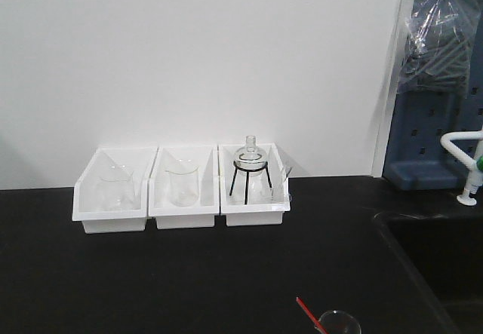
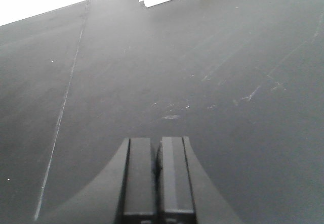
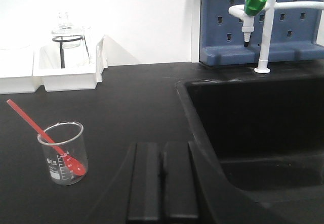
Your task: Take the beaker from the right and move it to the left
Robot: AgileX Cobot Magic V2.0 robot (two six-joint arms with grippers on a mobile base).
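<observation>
Beaker [image 3: 63, 153] is a small clear glass cylinder with white graduation marks printed on the side, and a thin red stick [image 3: 35, 128] leans out over its rim up to the left. It stands upright on the black table [image 3: 131, 102], near the front, well apart from the white bins [image 1: 181, 198] at the wall. Right pincer [image 3: 163, 183] sits just beside it, fingers pressed together, holding nothing. Left pincer [image 2: 158, 178] is closed too, over bare table.

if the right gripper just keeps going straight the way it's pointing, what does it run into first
Probably nothing soon: the shut right gripper points across bare black counter. The beaker sits off to its left, the sink to its right.
</observation>
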